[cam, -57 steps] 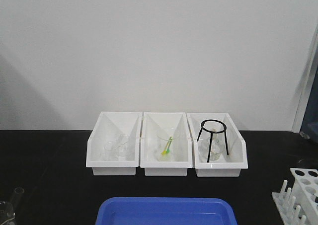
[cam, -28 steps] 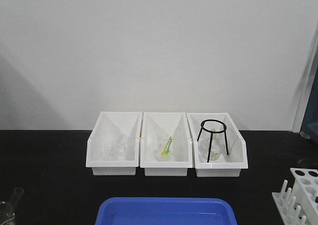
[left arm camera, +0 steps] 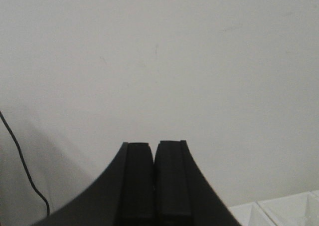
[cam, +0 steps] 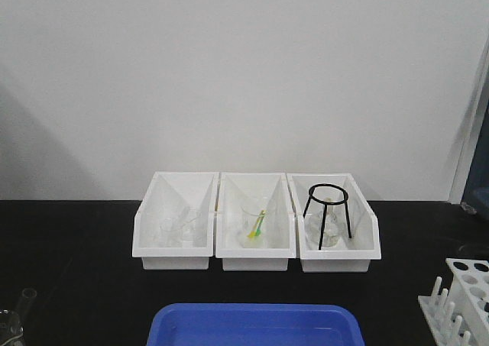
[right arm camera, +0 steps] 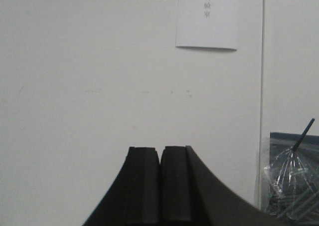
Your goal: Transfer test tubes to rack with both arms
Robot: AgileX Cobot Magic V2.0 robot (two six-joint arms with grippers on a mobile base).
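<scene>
Left gripper [left arm camera: 154,153], right gripper [right arm camera: 160,156]: jaws pressed together, empty, facing wall. Rack [cam: 464,289]: counter [cam: 76,254], right edge.

L gripper [left arm camera: 154,148] & R gripper [right arm camera: 160,151] both closed, raised

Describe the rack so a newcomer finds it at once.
On the black table, look right of the blue tray, at the picture's lower right corner. The rack is white like the bins behind, but has round holes and upright pegs.
</scene>
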